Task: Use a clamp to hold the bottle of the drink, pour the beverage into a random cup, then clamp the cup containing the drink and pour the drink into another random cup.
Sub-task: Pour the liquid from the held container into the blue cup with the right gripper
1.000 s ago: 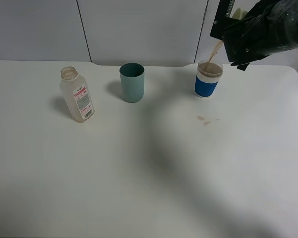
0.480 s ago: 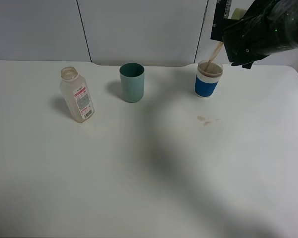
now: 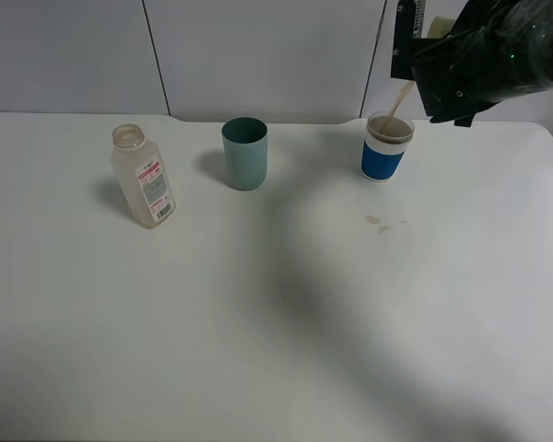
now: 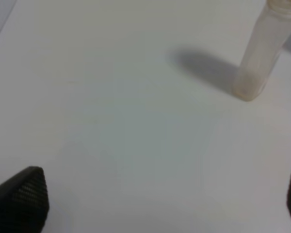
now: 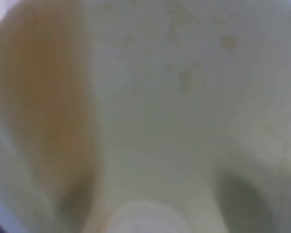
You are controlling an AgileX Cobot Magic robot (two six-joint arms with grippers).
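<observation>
Right tool (image 3: 442,55) slightly higher than before, grip unclear, pale cup (image 3: 435,28) mostly hidden; left tool (image 4: 160,204) spread.

A label (image 3: 154,189) with red and white parts is seen on the bottle (image 3: 143,177) at the left of the frame, but its print is too small to be read. No other text is seen.

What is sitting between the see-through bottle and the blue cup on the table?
The green cup stands between the bottle and the blue cup, apart from both. The high camera view shows all three in a row.
</observation>
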